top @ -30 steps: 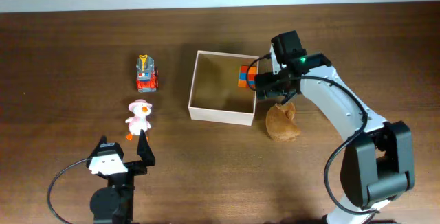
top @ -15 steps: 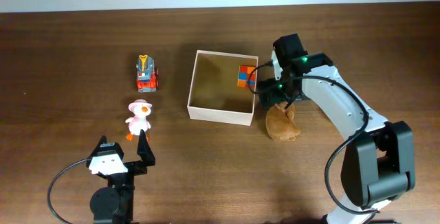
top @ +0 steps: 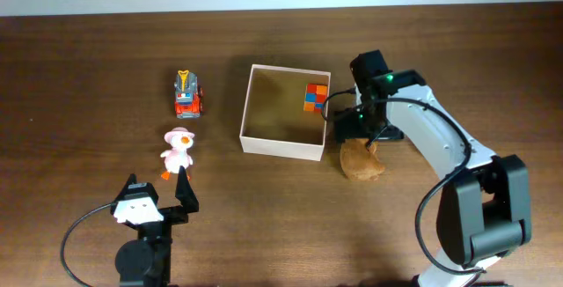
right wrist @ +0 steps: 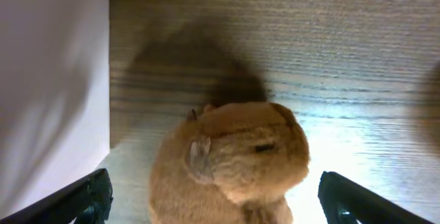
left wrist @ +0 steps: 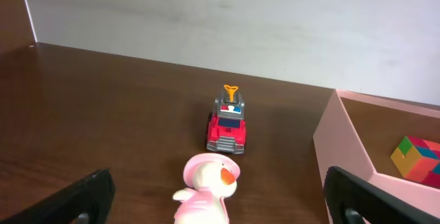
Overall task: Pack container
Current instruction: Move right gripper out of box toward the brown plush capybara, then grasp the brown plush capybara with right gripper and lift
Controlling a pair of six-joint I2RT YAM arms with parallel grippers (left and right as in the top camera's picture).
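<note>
The right gripper hangs spread wide and empty over the brown plush toy, which lies between its fingers. The container sits just beside that gripper, its white wall close off one finger (the wrist view shows wall and toy close together). That is the likely trouble. Coming down, the near finger could catch the thin wall and shove the box, or the pads could nip only the soft head and lose it. The box is square and shallow, white outside and tan inside, with a coloured cube in the corner nearest the gripper. The left gripper is wide open too, with a duck just ahead of it.
</note>
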